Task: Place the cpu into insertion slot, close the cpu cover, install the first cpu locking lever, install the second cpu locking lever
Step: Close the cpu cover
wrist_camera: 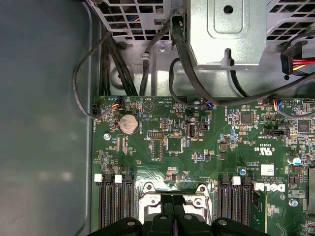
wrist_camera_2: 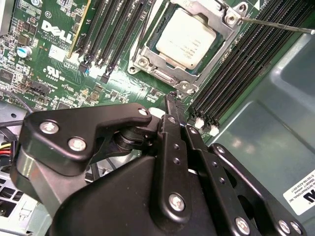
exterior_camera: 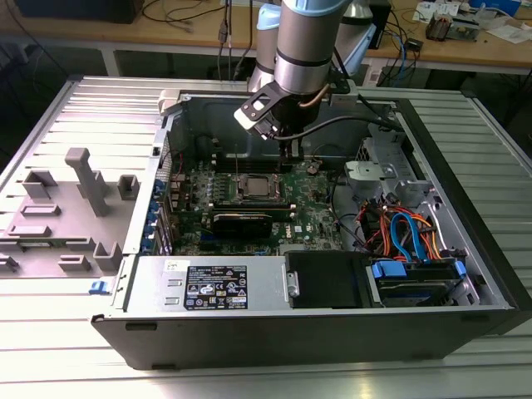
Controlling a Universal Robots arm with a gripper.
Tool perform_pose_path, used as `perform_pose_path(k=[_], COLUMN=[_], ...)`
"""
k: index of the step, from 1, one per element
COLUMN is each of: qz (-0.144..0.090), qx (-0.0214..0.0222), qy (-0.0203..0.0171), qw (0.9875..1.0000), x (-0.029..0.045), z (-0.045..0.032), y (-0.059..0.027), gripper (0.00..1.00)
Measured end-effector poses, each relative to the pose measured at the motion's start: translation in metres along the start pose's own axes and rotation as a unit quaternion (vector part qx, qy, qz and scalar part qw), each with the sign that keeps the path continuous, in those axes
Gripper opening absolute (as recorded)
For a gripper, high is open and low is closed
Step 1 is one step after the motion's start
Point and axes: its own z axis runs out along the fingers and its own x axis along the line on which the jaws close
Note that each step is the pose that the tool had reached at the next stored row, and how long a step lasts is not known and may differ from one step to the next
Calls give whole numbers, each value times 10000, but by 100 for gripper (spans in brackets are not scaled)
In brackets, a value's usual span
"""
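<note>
Nearest, the gripper (wrist_camera_2: 171,98), closed on nothing, is hovering just beside a corner of the insertion slot (wrist_camera_2: 153,43). The cpu (wrist_camera_2: 187,35) is sitting in that slot, the cpu cover (wrist_camera_2: 222,39) lying flat around it: steps 1-2 apparently done. Beyond, a thin locking lever (wrist_camera_2: 275,24) is jutting over the memory slots (wrist_camera_2: 246,64), seemingly unlatched; both levers prob. left. The PC case (exterior_camera: 332,337) is holding the motherboard (wrist_camera_2: 59,83) w/ all this.

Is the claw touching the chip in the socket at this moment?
Apart. In the second wrist view the tip of the claw sits outside the metal frame, and the frame's edge lies between it and the chip.
</note>
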Motion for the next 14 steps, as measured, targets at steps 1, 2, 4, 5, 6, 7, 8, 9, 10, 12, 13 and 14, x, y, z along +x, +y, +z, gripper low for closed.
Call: perform_pose_path(k=[1,2,4,5,6,7,8,9,10,12,13,14], qz=[0,0,-3,-4,-5,-6,-6,-7,-7,-8,-7,-8], qx=[0,0,0,0,0,0,-1,0,0,0,0,0], qy=[0,0,0,0,1,1,1,0,0,0,0,0], qw=[10000,10000,10000,10000,10000,10000,10000,10000,10000,10000,10000,10000], x=[-1,0,-4,-5,-6,-9,-10,-10,-11,-11,-11,-11], z=[2,8,19,22,26,31,35,36,38,43,44,46], y=[0,-1,-42,-58,-84,-125,-148,-160,-176,-221,-247,-274], gripper=[11,11,11,11,11,11,11,11,11,11,11,11])
